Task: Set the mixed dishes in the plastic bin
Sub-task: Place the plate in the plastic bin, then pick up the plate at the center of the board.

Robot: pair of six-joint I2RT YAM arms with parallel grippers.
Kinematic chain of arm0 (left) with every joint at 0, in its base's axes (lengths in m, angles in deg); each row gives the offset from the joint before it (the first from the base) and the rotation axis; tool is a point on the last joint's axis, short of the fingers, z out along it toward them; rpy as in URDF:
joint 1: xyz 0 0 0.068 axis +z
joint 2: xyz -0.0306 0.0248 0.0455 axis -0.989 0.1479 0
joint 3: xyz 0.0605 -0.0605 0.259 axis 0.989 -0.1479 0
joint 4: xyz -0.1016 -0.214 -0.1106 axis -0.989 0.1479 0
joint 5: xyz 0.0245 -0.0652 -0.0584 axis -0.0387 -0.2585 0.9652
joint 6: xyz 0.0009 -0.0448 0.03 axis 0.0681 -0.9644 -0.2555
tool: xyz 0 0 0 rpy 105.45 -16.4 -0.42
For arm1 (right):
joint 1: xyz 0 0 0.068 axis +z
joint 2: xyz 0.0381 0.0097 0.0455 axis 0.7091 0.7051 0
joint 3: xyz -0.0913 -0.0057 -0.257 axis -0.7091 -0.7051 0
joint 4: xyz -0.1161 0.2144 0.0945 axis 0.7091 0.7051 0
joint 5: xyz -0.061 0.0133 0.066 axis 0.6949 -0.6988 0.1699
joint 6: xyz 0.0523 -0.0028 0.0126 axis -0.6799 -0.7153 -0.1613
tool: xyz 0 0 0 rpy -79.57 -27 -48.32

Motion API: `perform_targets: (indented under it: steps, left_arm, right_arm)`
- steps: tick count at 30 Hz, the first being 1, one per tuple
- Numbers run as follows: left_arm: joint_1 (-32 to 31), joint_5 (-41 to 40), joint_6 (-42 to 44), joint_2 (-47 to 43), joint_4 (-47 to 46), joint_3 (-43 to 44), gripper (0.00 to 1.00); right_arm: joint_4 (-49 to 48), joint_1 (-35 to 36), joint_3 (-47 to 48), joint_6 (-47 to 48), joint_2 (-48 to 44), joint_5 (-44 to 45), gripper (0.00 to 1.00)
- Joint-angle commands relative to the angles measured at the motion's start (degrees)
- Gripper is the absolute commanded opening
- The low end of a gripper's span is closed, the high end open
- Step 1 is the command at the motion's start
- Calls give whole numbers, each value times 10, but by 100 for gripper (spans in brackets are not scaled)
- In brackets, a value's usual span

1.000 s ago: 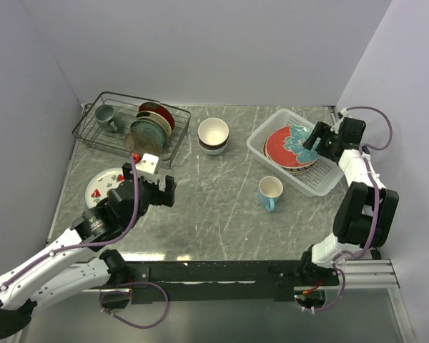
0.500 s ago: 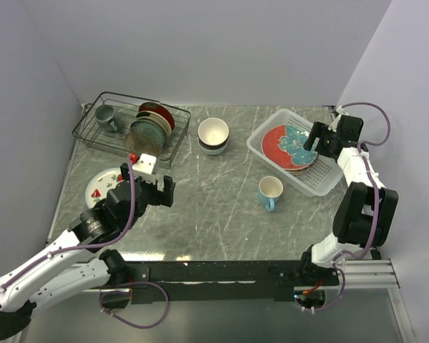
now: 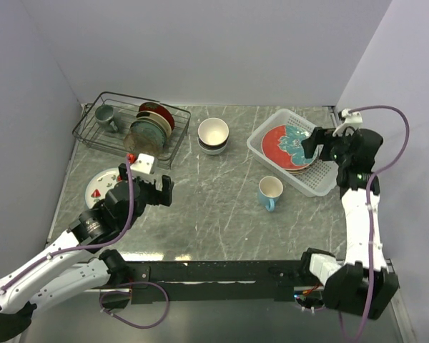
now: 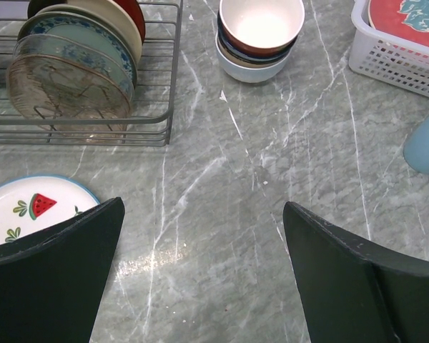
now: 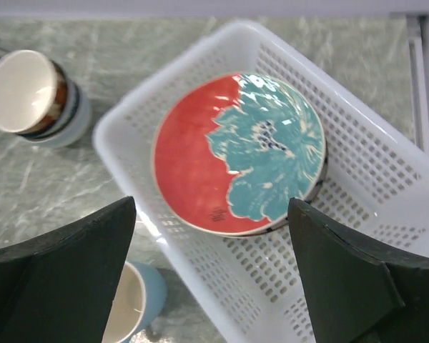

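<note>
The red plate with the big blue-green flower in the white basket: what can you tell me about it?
The red plate is round and glossy, like glazed ceramic, coral red with a large teal flower covering its right half. It lies flat, face up, inside the white plastic bin. A dark rim peeks out under its right side, so it seems to rest on another dish. The right gripper hovers above with jaws open; nothing grips it.

Grey marble-veined tabletop (image 3: 214,207); plain lilac walls (image 3: 200,50) on three sides.
</note>
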Motion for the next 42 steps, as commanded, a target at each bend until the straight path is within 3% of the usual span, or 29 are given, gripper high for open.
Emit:
perform_targets:
  steps: [1,5,19,42]
  left_arm:
    - [6,-8,-12,-6,-21,-7,99]
    - [11,-6,-17,0,-23,-9,99]
    - [12,-24,-25,33,-21,-8,99]
    - [12,-17,-41,34,-25,-10,99]
  right_arm:
    - [-42,-2,-35,19,-73,-57,97]
    - [-60,-19,-60,14,-125,-102,99]
    - [-102,-68,-162,17,-177,-207,100]
    - [-94,-81,-161,2,-195,-235,100]
